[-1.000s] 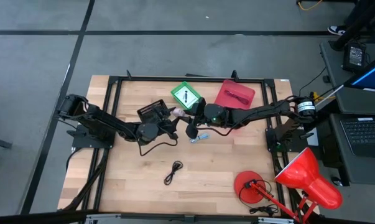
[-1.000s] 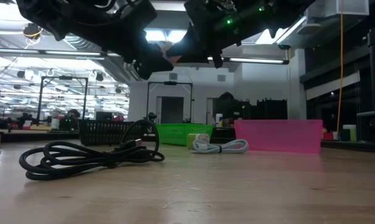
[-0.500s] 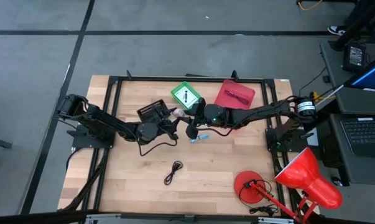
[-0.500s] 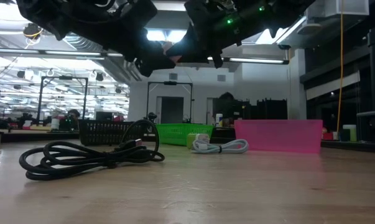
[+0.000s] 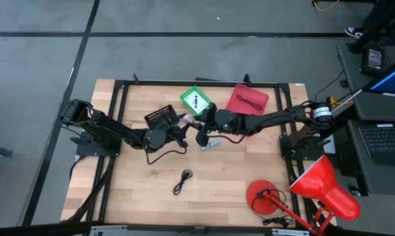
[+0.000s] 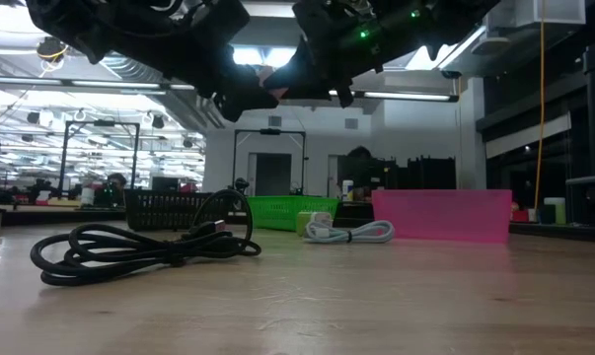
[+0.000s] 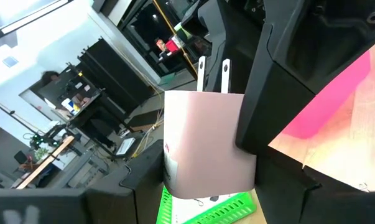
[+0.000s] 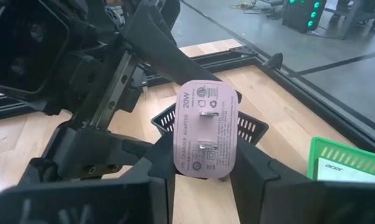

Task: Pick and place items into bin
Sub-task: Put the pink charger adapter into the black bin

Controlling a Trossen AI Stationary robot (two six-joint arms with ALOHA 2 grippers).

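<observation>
In the high view, the two dark arms are meeting just above the centre of the wooden slatted counter (image 5: 138,190). The right gripper (image 5: 192,121) is pinching a small pink adapter (image 5: 183,118), and the left gripper (image 5: 181,128) is reaching in right beside it. At upper centre, a black mesh basket (image 5: 161,118), a square green bin (image 5: 196,100) and a pink bin (image 5: 247,99) are sitting in a row. A red cable (image 5: 249,100) is lying in the pink one. A thin black cable (image 5: 182,181) is curling lower down. A short pale cable (image 5: 210,144) is lying below the grippers. A glossy red lamp (image 5: 315,187) is standing at lower right.

In the low view, both grippers are hanging well above the counter at upper centre, with the pink adapter between them. The black cable is looping at lower left.

In the left wrist view, the smooth, rounded block is filling the middle, with its two metal prongs (image 7: 201,74) pointing up. The left gripper is flanking it, but I cannot tell whether it is clamping.

In the right wrist view, the right gripper is holding the adapter by its narrow sides. Its printed face is showing.
</observation>
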